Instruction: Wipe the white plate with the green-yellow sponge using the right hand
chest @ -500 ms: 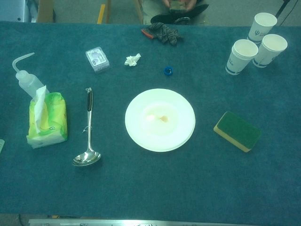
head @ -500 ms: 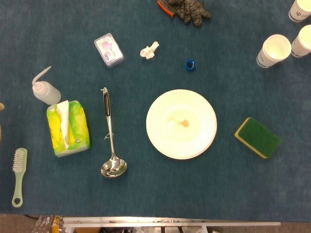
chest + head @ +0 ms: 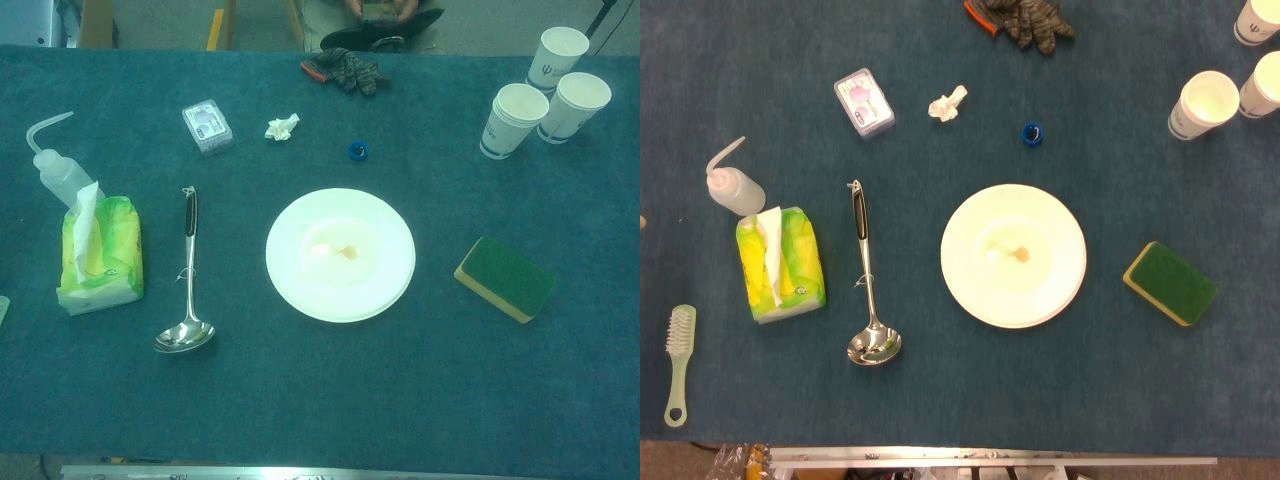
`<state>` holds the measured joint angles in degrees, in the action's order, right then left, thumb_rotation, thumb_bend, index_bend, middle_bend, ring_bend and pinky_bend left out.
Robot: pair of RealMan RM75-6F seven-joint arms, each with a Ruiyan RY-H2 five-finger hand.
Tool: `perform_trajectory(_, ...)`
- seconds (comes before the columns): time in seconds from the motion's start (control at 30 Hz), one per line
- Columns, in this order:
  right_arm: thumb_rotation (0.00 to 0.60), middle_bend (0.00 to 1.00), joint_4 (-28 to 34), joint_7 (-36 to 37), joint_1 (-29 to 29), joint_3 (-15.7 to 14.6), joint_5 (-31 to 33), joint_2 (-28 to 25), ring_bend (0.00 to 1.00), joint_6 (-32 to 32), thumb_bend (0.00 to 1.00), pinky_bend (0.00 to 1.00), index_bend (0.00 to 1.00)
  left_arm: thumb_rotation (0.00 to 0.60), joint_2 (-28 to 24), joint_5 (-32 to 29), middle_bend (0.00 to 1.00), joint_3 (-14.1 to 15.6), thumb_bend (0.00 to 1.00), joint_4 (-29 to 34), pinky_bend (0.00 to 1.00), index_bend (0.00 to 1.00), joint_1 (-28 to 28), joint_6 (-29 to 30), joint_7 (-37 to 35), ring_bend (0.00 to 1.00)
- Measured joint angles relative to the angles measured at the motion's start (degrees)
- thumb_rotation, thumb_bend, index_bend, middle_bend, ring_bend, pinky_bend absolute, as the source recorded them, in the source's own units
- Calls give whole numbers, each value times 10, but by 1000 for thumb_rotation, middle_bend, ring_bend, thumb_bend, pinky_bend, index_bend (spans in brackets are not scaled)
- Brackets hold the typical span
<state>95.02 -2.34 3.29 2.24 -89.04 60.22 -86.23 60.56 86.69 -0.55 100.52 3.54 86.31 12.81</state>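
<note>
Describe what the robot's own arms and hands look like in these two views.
Hardly anything can be described: the head view shows only a sliver of a fingertip at its left edge, and the chest view shows no arm or hand of the robot. Otherwise mostly the blue cloth-covered table and the things lying on it appear.

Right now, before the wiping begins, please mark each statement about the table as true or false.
1. The green-yellow sponge lies on the round white plate. False: it lies on the cloth, apart, to the plate's right.
2. The plate has a small brownish spot near its middle. True.
3. The metal ladle lies left of the plate. True.
4. A hand holds the sponge. False: no hand touches it.
5. The white paper cups lie toppled. False: they stand upright.
</note>
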Motion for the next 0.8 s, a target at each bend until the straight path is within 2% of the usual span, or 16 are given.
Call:
perform_trajectory(0.27,600,423,31,-29,15,-7,-11,-6,318,30,6,417,473,600,-4,4,277,1,488,-6,155,329,-1,0,-11,200)
perform_trajectory(0.43,600,386,43,-51,26,-14,-13,-3,311,59,0,417,410,600,-5,3,277,1,488,-8,155,329,-2,0,-15,200)
perform_trajectory(0.8,600,249,62,-134,63,-32,-6,37,162,144,0,417,211,600,-12,8,276,4,488,-16,127,329,-4,1,-33,200)
